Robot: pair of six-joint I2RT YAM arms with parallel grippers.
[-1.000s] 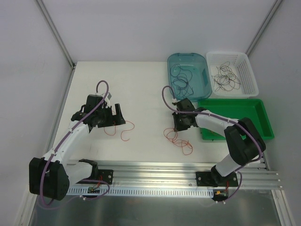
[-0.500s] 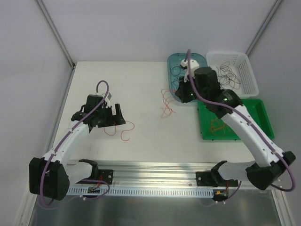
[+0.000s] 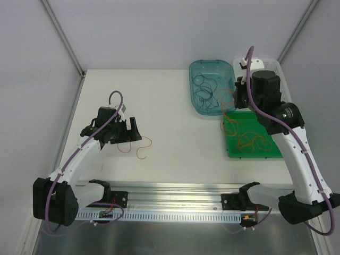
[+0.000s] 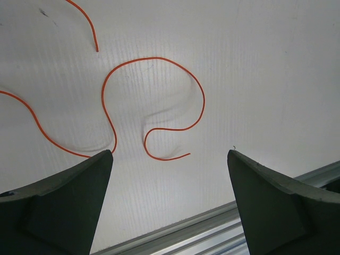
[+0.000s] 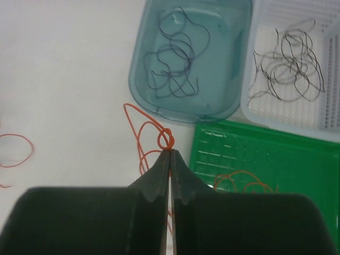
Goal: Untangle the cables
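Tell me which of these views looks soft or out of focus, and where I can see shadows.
Left wrist: crisp; the orange wire casts a soft grey shadow on the table. Right wrist: softer overall, the dark wires in the teal bin fuzzy, the right gripper a dark mass up close. Top external: even light, no harsh glare, barely any shadows.

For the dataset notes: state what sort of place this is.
Probably a lab robot cell: white enclosure walls, two arms bolted to an aluminium rail, and a teal tub, white basket and green tray holding sorted wires.
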